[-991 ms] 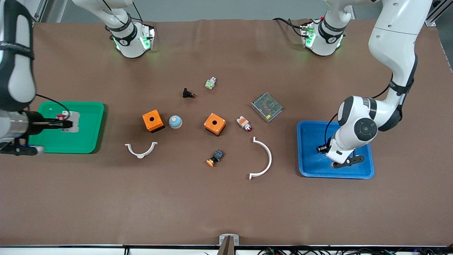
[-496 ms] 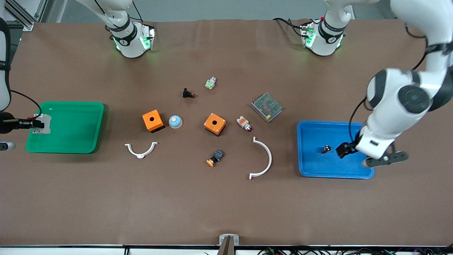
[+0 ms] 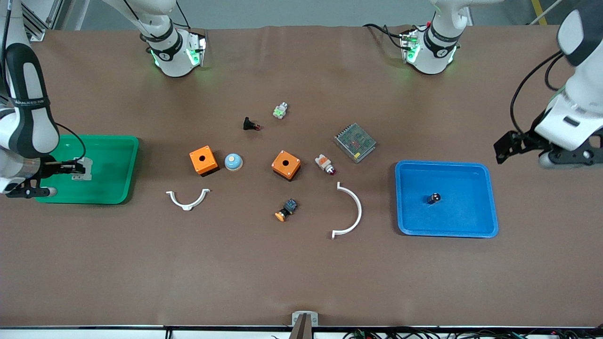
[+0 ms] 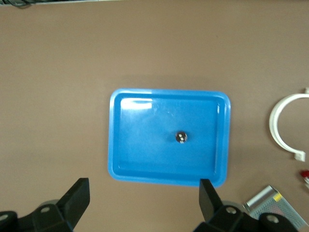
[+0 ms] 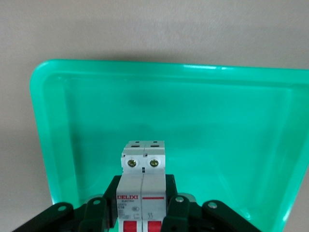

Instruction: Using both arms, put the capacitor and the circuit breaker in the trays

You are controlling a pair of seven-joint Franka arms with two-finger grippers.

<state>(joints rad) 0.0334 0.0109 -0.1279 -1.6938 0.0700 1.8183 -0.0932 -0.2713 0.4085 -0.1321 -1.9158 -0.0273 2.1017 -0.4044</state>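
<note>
The capacitor (image 3: 434, 198) stands in the blue tray (image 3: 464, 214) at the left arm's end; the left wrist view shows its silvery top (image 4: 181, 137) inside that tray (image 4: 140, 145). My left gripper (image 3: 504, 149) is open and empty, raised over bare table just outside the blue tray; its jaws stand wide apart in its wrist view (image 4: 144, 200). My right gripper (image 3: 77, 168) is shut on the circuit breaker (image 3: 81, 170), a white-grey block with red levers (image 5: 143, 188), and holds it over the green tray (image 3: 110, 176), whose floor shows in the right wrist view (image 5: 217, 125).
Between the trays lie two orange boxes (image 3: 203, 160) (image 3: 286, 165), a blue domed button (image 3: 233, 161), two white curved pieces (image 3: 187, 199) (image 3: 351, 212), a metal mesh unit (image 3: 354, 142), a white-and-orange part (image 3: 325, 164), a black flared button (image 3: 250, 125) and an orange-tipped switch (image 3: 286, 210).
My left gripper let go of the capacitor in the blue tray, opened, and rose away toward the left arm's end. My right gripper swung to the green tray's outer edge and back, still holding the breaker.
</note>
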